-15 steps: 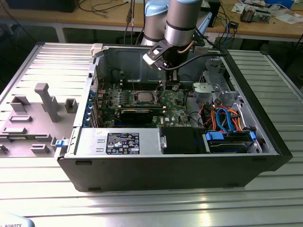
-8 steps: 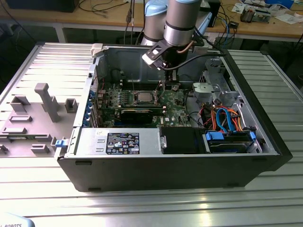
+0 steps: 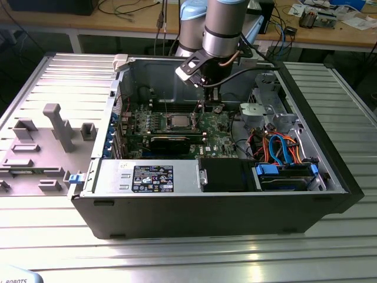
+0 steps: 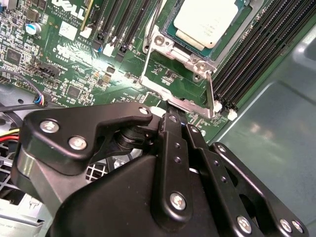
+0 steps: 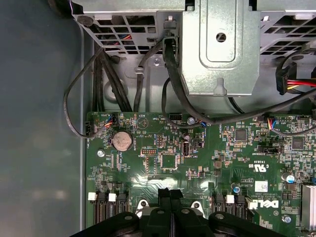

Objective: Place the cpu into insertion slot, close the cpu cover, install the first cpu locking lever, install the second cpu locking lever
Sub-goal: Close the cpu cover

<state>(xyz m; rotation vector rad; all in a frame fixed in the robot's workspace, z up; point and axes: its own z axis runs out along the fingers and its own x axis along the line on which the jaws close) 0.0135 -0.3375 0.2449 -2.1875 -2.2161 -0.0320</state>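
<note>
The cpu (image 4: 205,19) shows its silver-grey top and lies in the insertion slot (image 4: 165,57) on the green board; the socket also appears in the exterior view (image 3: 179,122). The cpu cover (image 4: 245,16) stands open beside the chip. The cover's raised silver edge is just in front of my fingertips. My gripper (image 4: 180,121) (image 5: 170,193) (image 3: 210,97) hovers low over the board beside the socket, fingers pressed together. Whether the tips touch the cover I cannot tell.
Long black memory slots (image 4: 256,54) flank the socket. A black graphics card (image 3: 171,143) sits in front of it. A metal drive cage (image 5: 217,44) with dark cables (image 5: 106,79) lies beyond the board. The case wall (image 4: 276,123) is close by. Grey fixture blocks (image 3: 56,127) stand at the exterior view's left.
</note>
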